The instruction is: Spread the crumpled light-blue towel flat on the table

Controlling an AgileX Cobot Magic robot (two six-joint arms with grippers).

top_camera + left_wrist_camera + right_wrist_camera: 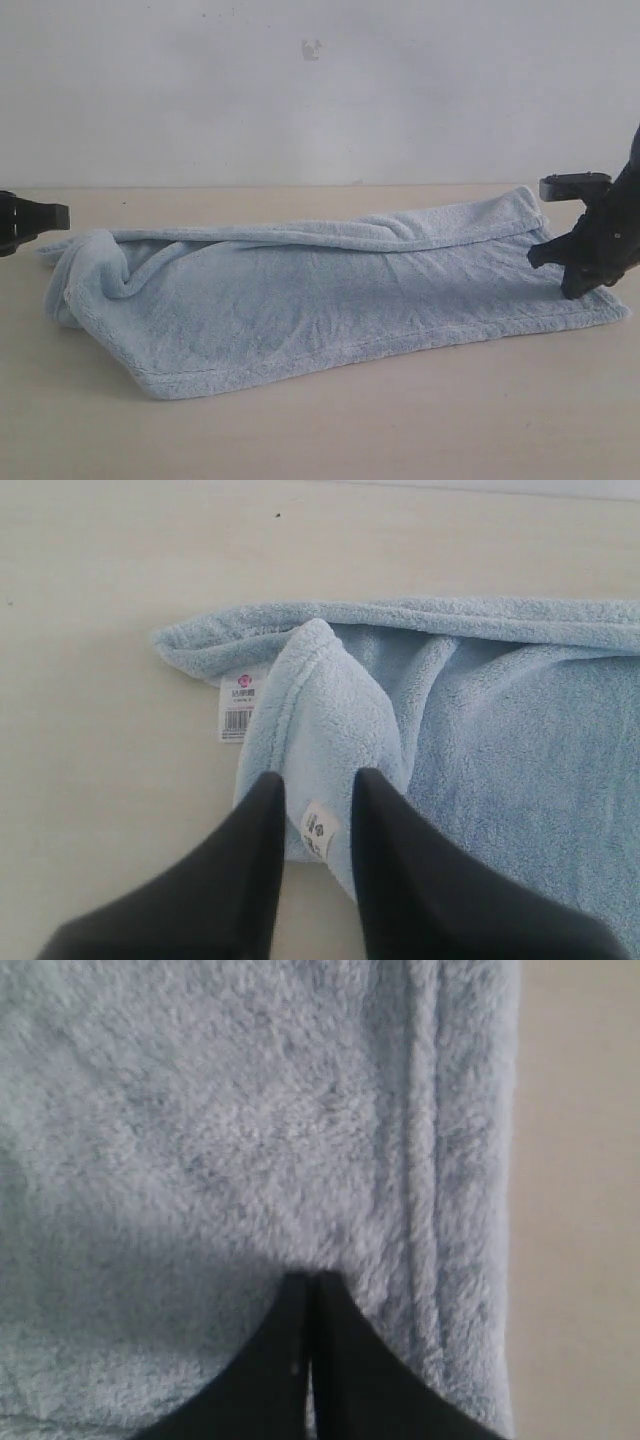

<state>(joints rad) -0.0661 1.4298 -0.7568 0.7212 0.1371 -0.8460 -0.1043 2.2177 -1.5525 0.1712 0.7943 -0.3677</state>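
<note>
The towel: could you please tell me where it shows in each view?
Exterior view: the towel lies across the middle of the table, bunched at its left end.
Left wrist view: its folded corner lies just ahead of the left hand.
Right wrist view: it nearly fills the frame, beyond the right hand.
Shared landmark: the stitched hem.

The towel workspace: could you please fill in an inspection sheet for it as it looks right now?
Surface: pale wood-look table, matte.
Job's things: towel only partly spread; far edge folded over, the end by the left gripper bunched; white barcode label at that end.
Clutter: nothing seen.
Grippers: left gripper partly open, fingers short of a folded towel corner; right gripper shut, tips against the towel's other end, and it is unclear whether they pinch cloth.
Cables: nothing seen.
Surroundings: white wall with a small dark mark.
</note>
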